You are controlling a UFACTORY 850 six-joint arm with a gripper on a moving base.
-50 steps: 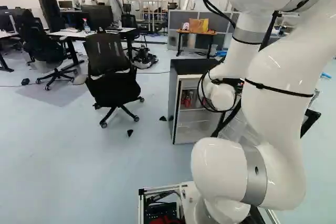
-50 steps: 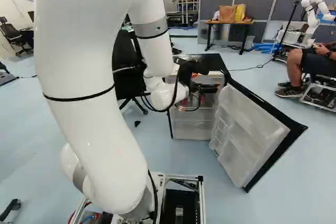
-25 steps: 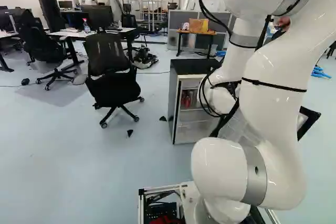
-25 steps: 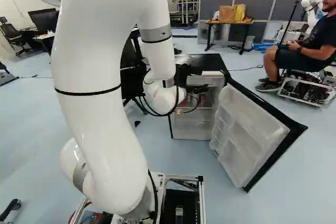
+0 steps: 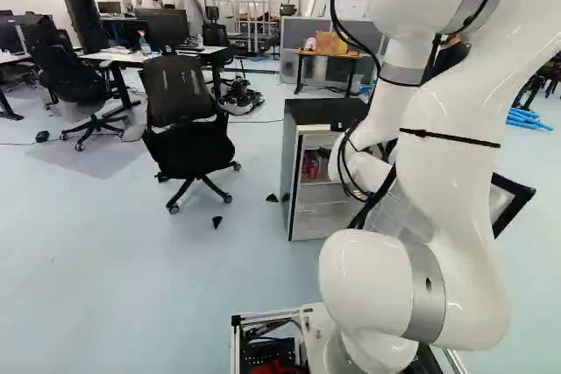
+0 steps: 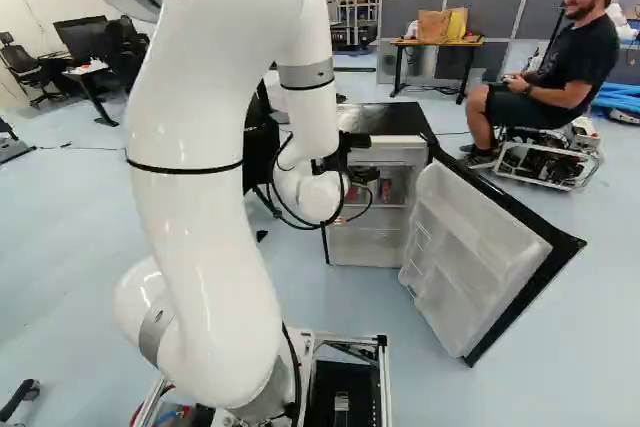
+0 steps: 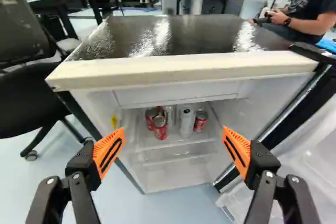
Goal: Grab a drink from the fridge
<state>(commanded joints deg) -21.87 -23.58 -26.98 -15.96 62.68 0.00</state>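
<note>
In the right base view my gripper point(image 6: 366, 177) is at the front of the open fridge point(image 6: 385, 119), partly hidden by the wrist. In the wrist view the gripper point(image 7: 173, 132) stands wide open, orange pads apart, with nothing between them. Ahead of it, on an inner shelf below the fridge's top edge, stand several drinks: a front red can point(image 7: 160, 127), another red can point(image 7: 150, 115) behind it, a silver-white can point(image 7: 187, 122), and a red can point(image 7: 200, 121) beside that. The fridge door point(image 6: 480, 247) hangs open to the right in the right base view.
An office chair point(image 5: 180, 120) stands left of the fridge in the left base view. Beyond the fridge is a small table point(image 6: 437, 44) with bags. A seated person point(image 6: 560, 77) is at the right base view's far right, behind the door.
The arm has swung, its wrist shifting slightly left across the fridge front in the right base view. The seated person has moved left there. Base, fridge and door have stayed put.
</note>
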